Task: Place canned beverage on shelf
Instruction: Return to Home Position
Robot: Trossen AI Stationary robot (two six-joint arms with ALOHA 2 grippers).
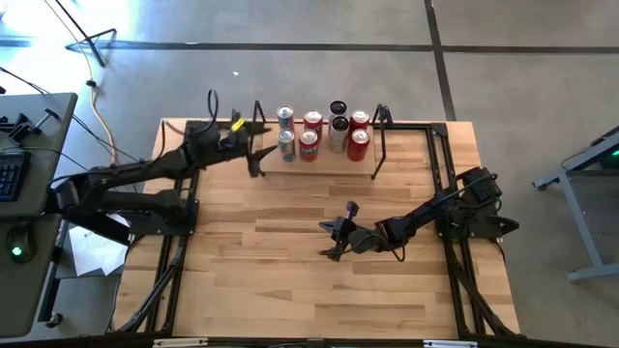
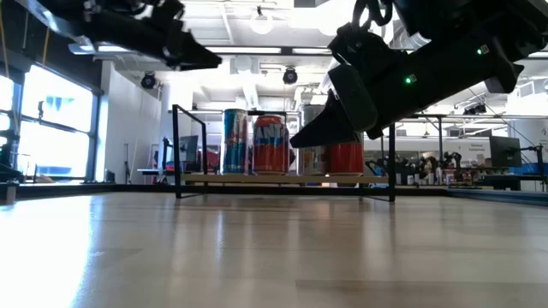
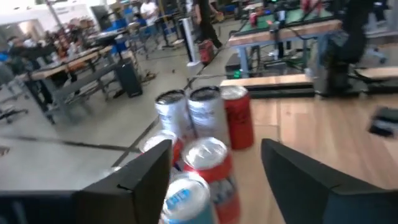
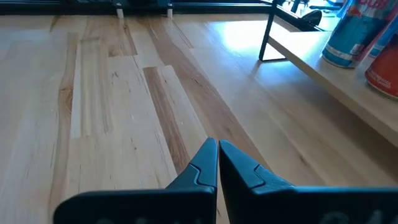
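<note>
As Both Arms Hang Clear, Cans Stand Upright on Shelf

While the shelf [image 1: 331,166] sits at the far edge of the table [image 1: 271,271], its long axis runs left to right across it. Eight cans stand on the light-wood plank in two rows of four, long axes vertical, lids up. Pairs from the left: blue cans [image 1: 286,144], red cans [image 1: 309,145], silver-and-dark cans [image 1: 338,133], second red pair [image 1: 359,145]. Black rod frames [image 2: 175,150] close both ends. The left gripper [image 1: 256,147] hovers just beside the shelf's left end, fingers spread and empty. The right gripper [image 4: 217,149] hangs over mid-table, well apart from the shelf, fingers pressed together on nothing.
</note>
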